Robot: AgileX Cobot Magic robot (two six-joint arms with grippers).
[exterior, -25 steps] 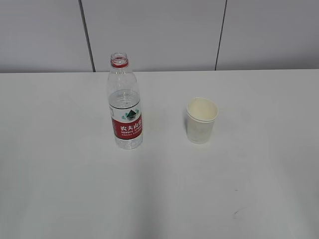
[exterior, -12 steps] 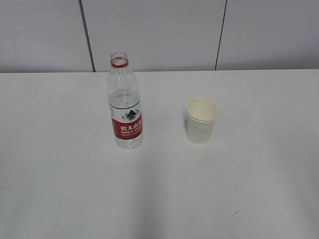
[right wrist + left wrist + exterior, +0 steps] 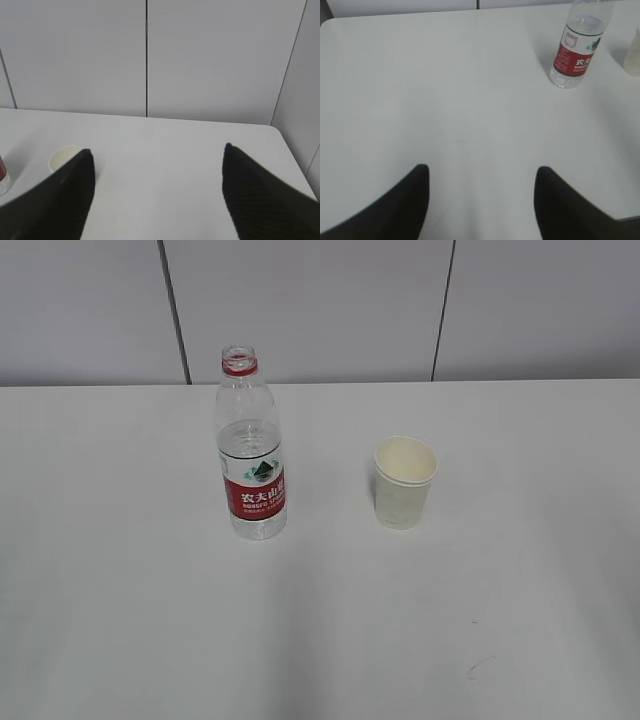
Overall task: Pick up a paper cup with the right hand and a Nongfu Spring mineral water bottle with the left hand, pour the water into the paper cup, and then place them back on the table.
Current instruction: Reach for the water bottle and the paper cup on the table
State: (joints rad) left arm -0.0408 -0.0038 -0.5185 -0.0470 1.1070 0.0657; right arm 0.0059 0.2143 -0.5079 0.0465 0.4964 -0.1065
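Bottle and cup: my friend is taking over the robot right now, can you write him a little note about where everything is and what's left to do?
Left gripper: jaws open, empty, well short of the bottle.
Right gripper: jaws open wide, empty, with the cup ahead and to its left.
Nongfu Spring bottle: upright on the table, cap off, partly full of water.
Paper cup: upright on the table, to the right of the bottle in the exterior view and apart from it. I can't tell if there is water in it.
Done: nothing is held.
Left: grip the cup with the right, the bottle with the left, pour, set both down.
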